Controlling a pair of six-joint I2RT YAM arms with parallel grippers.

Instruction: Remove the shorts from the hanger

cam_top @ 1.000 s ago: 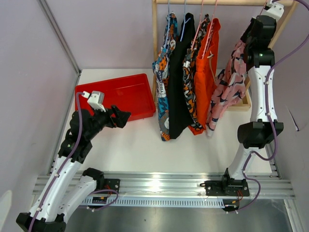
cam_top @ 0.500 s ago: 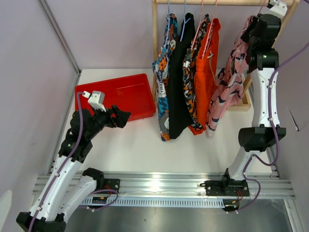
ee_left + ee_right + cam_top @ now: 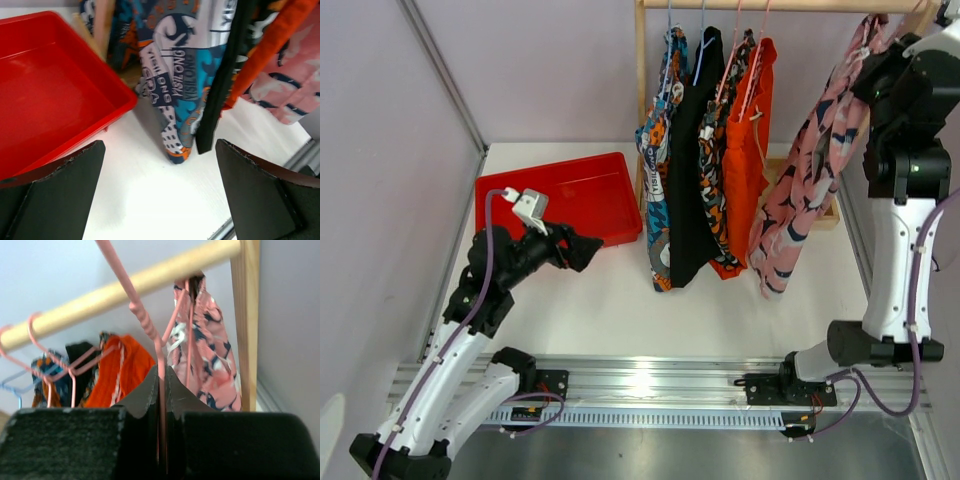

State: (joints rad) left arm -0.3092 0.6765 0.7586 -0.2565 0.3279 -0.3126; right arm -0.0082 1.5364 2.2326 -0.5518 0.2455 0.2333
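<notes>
Across the white table (image 3: 610, 310) at the far side stands the wooden rack (image 3: 641, 90), its rail running along the top of the overhead view. Right arm (image 3: 900, 250) is stretched tall, all the way up to the rail's right end. Left arm (image 3: 470, 300) sits low on the left, reaching toward the red tray (image 3: 550, 165), which lies flat just left of the rack's post.

Now the shorts. Four pairs hang close together near the left post: blue printed shorts (image 3: 660, 190), black shorts (image 3: 695, 180), blotched orange-black-white shorts (image 3: 715, 150) and plain orange shorts (image 3: 755, 150). Apart from them, at the right end, the pink printed shorts (image 3: 810, 190) hang on a slant, top up by the right arm's wrist and hem just beside the orange pair.

Up close from the right wrist: the right gripper (image 3: 161, 372) is clamped tight on the thin wire of the pink hanger (image 3: 145, 322), the shorts dangling behind it next to the rack's right post. Whether that hook sits on the rail, I cannot tell.

Left gripper (image 3: 160, 145) is spread wide with nothing in it, hovering above the table, the tray's corner and the blue pair's hem ahead of it.
</notes>
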